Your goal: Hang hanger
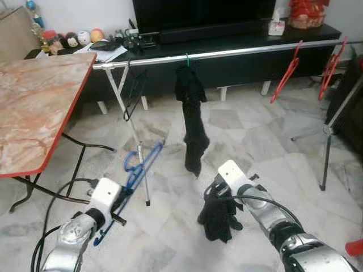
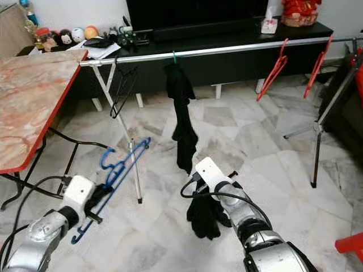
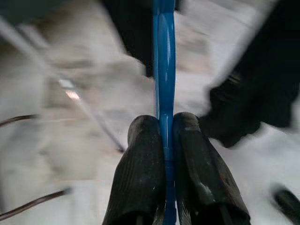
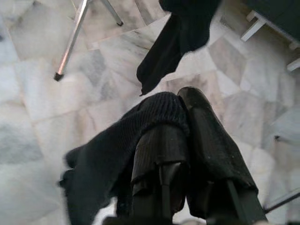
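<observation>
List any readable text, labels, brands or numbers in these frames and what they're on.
None legible.
Papers on the TV console: any print too small to read.
White box on the console: markings too blurred to read.
Red ornament beside it: no characters can be made out.
Blue hanger in the left tool and dark cloth in the right tool: no label visible.

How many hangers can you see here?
5: a blue hanger in the left gripper, a black wire one on the rail, one holding the black garment, two red ones further right. More may be hidden.
</observation>
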Tool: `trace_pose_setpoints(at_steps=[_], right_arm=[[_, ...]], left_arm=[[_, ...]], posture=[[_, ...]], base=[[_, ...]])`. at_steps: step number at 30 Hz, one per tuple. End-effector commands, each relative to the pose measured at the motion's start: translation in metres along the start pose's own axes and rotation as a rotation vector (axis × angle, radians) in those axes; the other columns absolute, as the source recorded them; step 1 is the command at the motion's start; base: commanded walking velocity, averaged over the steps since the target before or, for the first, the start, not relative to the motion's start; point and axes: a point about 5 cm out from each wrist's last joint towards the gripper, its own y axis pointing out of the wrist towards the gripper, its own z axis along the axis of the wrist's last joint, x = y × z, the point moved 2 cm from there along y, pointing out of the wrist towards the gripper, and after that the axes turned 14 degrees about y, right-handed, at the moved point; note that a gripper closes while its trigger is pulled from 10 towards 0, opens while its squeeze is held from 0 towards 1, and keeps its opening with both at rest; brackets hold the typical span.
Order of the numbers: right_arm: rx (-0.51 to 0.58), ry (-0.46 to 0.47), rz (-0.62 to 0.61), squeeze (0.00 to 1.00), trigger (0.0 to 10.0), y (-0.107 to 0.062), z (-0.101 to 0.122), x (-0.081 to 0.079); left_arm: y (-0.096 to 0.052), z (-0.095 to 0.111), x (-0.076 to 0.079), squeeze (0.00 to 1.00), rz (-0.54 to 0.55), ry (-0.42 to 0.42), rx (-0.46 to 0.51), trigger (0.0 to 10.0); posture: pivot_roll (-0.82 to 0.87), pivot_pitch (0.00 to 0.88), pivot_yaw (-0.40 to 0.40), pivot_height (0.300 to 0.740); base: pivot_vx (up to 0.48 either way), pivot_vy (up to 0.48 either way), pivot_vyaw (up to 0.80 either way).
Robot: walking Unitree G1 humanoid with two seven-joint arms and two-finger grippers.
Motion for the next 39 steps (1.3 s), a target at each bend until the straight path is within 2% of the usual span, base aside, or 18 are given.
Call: trace_pose_setpoints(at_steps=[1,6,11,13,24,26,32,39], right_arm=[[0.057,-0.029,-0.001,0.00,10.0,0.003,0.022,-0.001],[0.071,-0.030,0.013,0.00,10.0,0.004,0.028,-0.005],[0.070,-0.034,0.016,0.00,10.0,0.004,0.028,-0.006],[0.086,-0.085,0.018,0.00,10.0,0.005,0.033,-0.012],[0.081,-0.077,0.016,0.00,10.0,0.006,0.034,-0.014],[0.082,-0.077,0.016,0.00,10.0,0.006,0.034,-0.014],[0.086,-0.077,0.021,0.00,10.0,0.006,0.035,-0.016],[0.087,-0.079,0.027,0.00,10.0,0.006,0.036,-0.017]], left_arm=[[-0.003,0.001,0.005,0.00,-0.071,0.022,-0.028,10.0],[-0.007,0.002,0.015,0.00,-0.174,0.091,-0.081,10.0],[-0.009,0.004,0.016,0.00,-0.189,0.091,-0.091,10.0],[-0.019,0.018,0.038,0.00,-0.404,0.133,-0.085,10.0],[-0.027,0.033,0.054,0.00,-0.592,0.160,-0.056,10.0],[-0.023,0.036,0.053,0.00,-0.571,0.166,-0.053,10.0],[-0.002,0.044,0.039,0.00,-0.381,0.179,-0.048,10.0],[0.008,0.047,0.036,0.00,-0.316,0.179,-0.057,10.0]], posture=[[-0.13,0.000,0.077,0.740],[-0.13,0.000,0.076,0.740],[-0.13,0.000,0.076,0.740],[-0.12,0.000,0.068,0.740],[-0.12,0.000,0.068,0.740],[-0.12,0.000,0.068,0.740],[-0.13,0.000,0.070,0.740],[-0.14,0.000,0.070,0.740]], base=[[0.000,0.000,0.00],[0.000,0.000,0.00],[0.000,0.000,0.00],[0.000,0.000,0.00],[0.000,0.000,0.00],[0.000,0.000,0.00],[0.000,0.000,0.00],[0.000,0.000,0.00]])
